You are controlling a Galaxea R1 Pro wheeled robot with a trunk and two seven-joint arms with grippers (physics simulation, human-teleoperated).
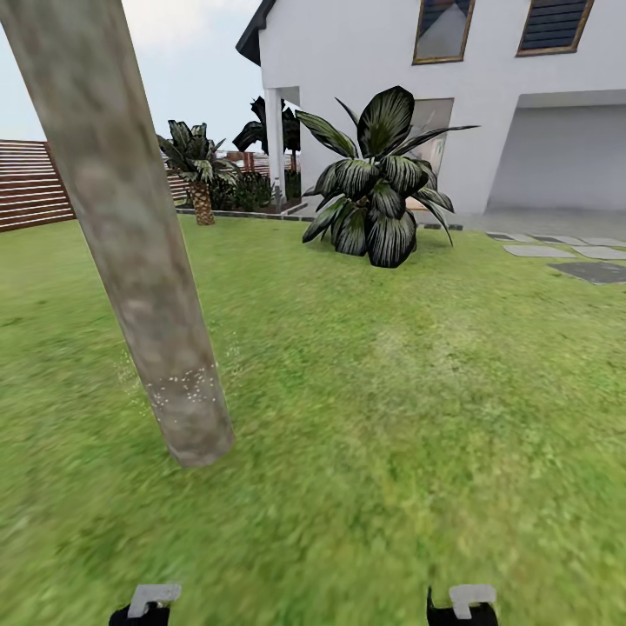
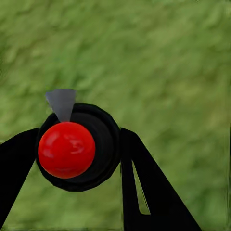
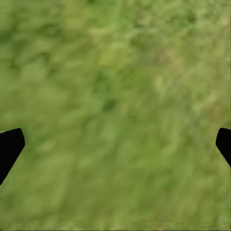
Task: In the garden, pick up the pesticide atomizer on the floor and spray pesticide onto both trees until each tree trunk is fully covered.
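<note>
left wrist view: round, glossy red-topped black atomizer (image 2: pixel 77 149) between claw (image 2: pixel 79 154) fingers

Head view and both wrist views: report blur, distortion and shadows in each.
Head view: the tree trunk leans from wide-angle distortion, nearby grass smears, the house stays crisp, and nothing casts a hard shadow. Left wrist view: the pesticide atomizer in the left tool is sharp with a soft highlight, grass blurred. Right wrist view: the grass is soft, mottled green.
</note>
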